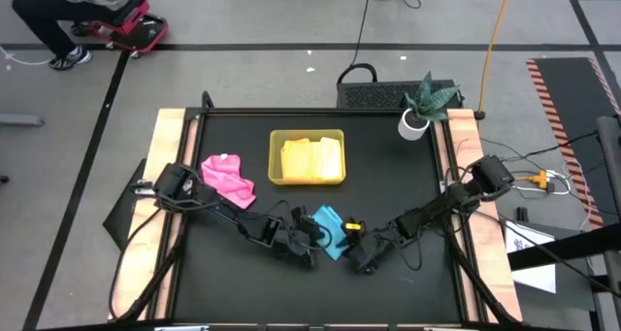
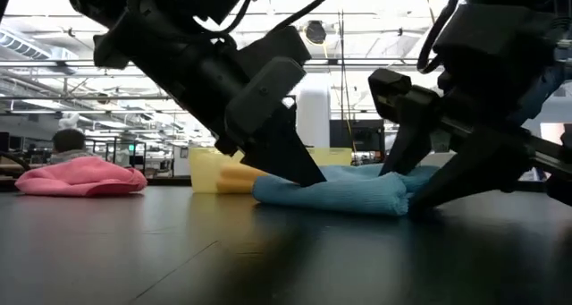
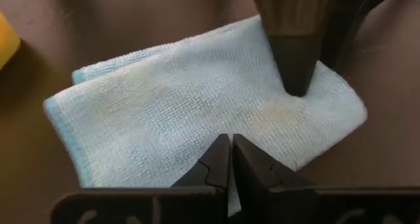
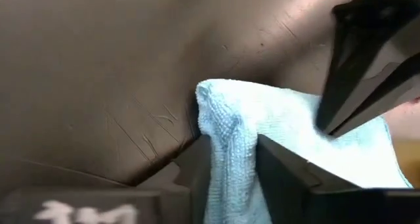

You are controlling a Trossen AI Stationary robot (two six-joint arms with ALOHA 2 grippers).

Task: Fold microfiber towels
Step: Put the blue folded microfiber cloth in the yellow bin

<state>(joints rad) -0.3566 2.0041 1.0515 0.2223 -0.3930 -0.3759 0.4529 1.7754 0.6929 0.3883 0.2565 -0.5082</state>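
Pincers meet on the blue towel (image 1: 328, 221): left (image 3: 231, 159) closed, right (image 4: 233, 161) gripping its edge.

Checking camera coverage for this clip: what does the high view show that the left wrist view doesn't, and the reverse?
Only the high view shows the pink towel, the yellow towel in the tray, and the plant. Only the left wrist view shows the left gripper shut at the blue towel. Both show the blue towel on the table, with both grippers at it.
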